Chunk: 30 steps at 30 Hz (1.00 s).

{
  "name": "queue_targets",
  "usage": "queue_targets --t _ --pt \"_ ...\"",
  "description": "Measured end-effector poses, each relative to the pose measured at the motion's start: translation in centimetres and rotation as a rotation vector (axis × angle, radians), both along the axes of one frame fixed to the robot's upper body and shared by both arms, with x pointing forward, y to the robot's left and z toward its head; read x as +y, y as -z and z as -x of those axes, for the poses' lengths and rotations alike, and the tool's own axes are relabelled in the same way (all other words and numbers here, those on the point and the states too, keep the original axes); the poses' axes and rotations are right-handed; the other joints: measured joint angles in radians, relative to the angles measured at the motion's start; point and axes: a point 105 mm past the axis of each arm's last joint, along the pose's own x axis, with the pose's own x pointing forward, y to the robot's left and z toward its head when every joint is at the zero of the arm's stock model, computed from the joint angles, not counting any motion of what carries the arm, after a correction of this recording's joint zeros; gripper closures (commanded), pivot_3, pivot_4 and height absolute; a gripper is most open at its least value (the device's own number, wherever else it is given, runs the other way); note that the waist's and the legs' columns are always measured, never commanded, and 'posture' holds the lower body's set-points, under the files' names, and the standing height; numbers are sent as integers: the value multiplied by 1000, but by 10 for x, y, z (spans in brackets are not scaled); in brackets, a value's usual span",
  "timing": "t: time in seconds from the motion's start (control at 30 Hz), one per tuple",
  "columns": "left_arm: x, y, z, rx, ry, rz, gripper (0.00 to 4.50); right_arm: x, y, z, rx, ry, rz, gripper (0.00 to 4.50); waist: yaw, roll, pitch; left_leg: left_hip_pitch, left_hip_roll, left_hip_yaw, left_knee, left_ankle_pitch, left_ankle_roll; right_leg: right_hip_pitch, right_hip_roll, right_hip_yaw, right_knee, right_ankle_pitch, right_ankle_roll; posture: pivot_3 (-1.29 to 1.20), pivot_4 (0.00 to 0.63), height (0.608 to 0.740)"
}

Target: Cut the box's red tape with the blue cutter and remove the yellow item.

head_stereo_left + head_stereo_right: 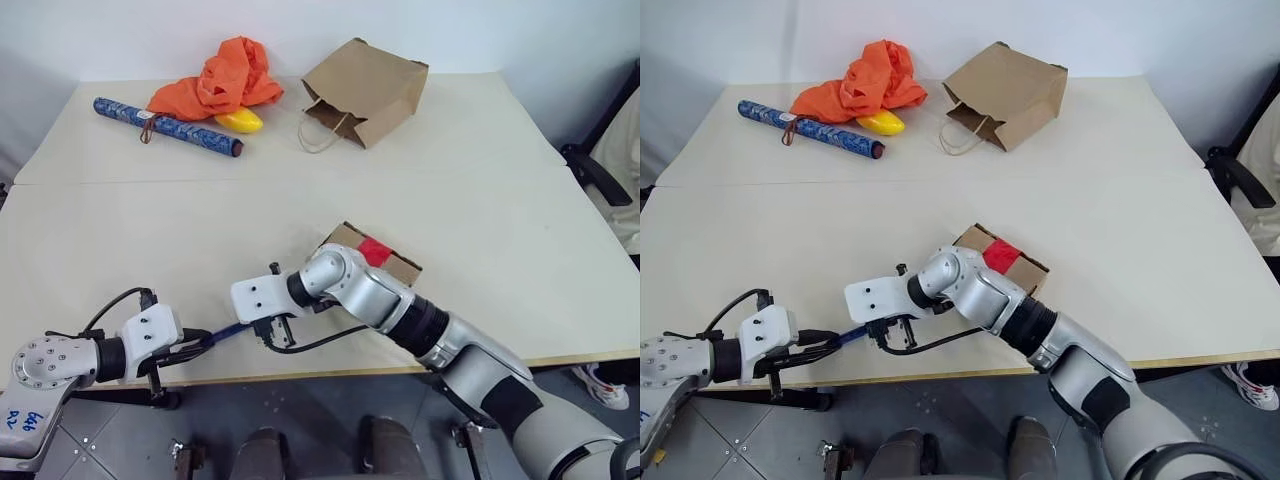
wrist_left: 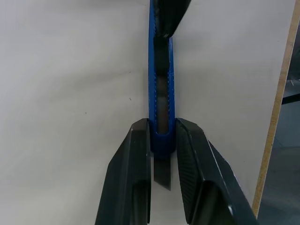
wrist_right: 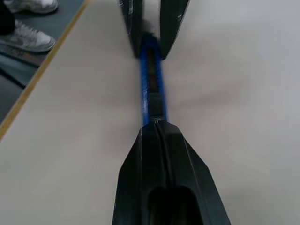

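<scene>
Blue cutter (image 2: 161, 93) clamped between left fingers (image 2: 133, 173); right fingers (image 3: 168, 164) fully together at its other end.

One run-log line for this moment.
left gripper: shut on blue cutter | right gripper: shut on blue cutter | red tape: uncut | box: closed

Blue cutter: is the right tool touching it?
Touching. The right wrist view shows the right tool shut on one end of the blue cutter; the left tool clamps the other end.

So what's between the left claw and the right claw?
The blue cutter spans the gap: left claw grips one end, right claw the other, clearest in both wrist views.
</scene>
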Motion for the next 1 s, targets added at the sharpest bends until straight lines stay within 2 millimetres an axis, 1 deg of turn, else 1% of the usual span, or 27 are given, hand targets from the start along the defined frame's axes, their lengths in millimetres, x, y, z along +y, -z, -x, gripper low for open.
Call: queue_targets --t 0.2,0.37,0.43,0.5,0.6,0.67,0.77,0.9,0.93,1.0 --pt "-1 0 0 -2 0 4 4087 4 1 -5 -6 24 -11 4461 1 1 0 0 0 0 0 0 -1 0 0 0 0 0 0 0 150 740" --pt "-2 0 0 -8 -5 18 4087 1 0 -6 0 24 -7 4461 2 1 0 0 0 0 0 -1 -1 0 0 0 0 0 0 0 150 740" --pt "-3 0 -1 -16 -9 25 4087 -2 -4 -6 33 46 -20 4461 3 1 0 -1 0 0 0 -1 -1 0 0 0 -1 0 0 0 150 740" --pt "-4 0 -3 -23 -18 40 4087 -9 -19 -9 99 92 -86 4461 5 1 1 -1 0 0 0 -1 -1 0 0 0 -1 0 0 0 150 740" --pt "-3 -1 -7 -49 -45 77 4087 -28 -60 -12 159 141 -222 4461 4 1 0 -1 1 0 0 -1 -1 0 1 0 -1 0 0 0 150 740" --pt "-1 -4 -13 -96 -83 113 4087 -39 -73 -15 180 176 -263 4461 2 1 0 -1 1 0 0 -1 -1 0 1 0 -1 0 0 0 150 740" --pt "2 -12 -19 -167 -118 150 4087 -57 -83 -17 243 241 -282 3882 0 0 0 -2 3 1 0 -2 -2 -2 3 0 -1 0 -1 0 150 740" --pt "-5 -25 -22 -283 -98 222 4087 -95 -93 -27 365 402 -290 2541 1 0 0 -3 4 2 0 -2 -2 -4 3 0 -1 0 -1 0 150 740" --pt "-8 -29 -24 -310 -91 238 4087 -99 -96 -29 390 431 -295 2232 1 0 0 -3 4 2 0 -2 -2 -4 3 0 -1 0 -1 0 150 740" --pt "-14 -38 -28 -374 -71 277 4087 -101 -99 -30 427 463 -296 1579 -3 0 0 -3 5 3 0 -2 -2 -5 4 0 -1 0 -1 0 150 740"
